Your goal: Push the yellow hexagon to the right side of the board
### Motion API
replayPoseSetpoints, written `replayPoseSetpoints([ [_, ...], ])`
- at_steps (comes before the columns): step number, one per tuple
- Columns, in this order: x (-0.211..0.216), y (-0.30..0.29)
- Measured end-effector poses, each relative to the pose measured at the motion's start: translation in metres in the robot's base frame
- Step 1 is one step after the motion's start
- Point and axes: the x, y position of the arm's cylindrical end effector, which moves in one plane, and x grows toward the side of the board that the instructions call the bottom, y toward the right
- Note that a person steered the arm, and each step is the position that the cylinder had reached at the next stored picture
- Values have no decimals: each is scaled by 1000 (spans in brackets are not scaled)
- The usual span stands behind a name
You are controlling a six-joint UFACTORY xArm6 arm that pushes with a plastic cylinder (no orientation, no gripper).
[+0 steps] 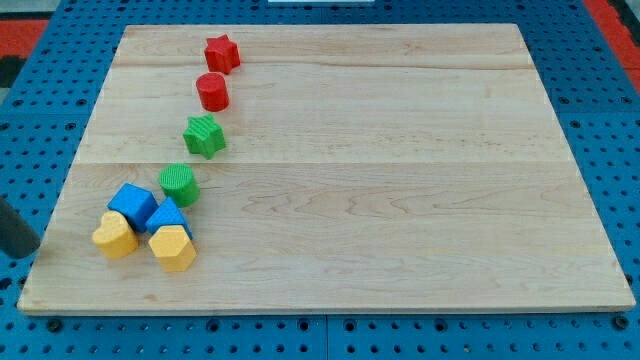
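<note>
The yellow hexagon [173,248] lies near the board's bottom-left corner. It touches a blue block [168,217] just above it. A second yellow block [115,236], whose shape I cannot make out, lies to its left, under a blue cube [132,204]. My tip [28,250] shows as a dark rod end at the view's left edge. It is off the board, well left of the yellow blocks, and touches nothing.
A green cylinder [179,184], a green star [204,135], a red cylinder [212,91] and a red star [221,53] run in a line up the board's left part. The wooden board [400,200] rests on a blue pegboard.
</note>
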Motion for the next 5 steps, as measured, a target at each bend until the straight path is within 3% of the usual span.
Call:
replayPoseSetpoints([
  [2,1,6],
  [5,1,133],
])
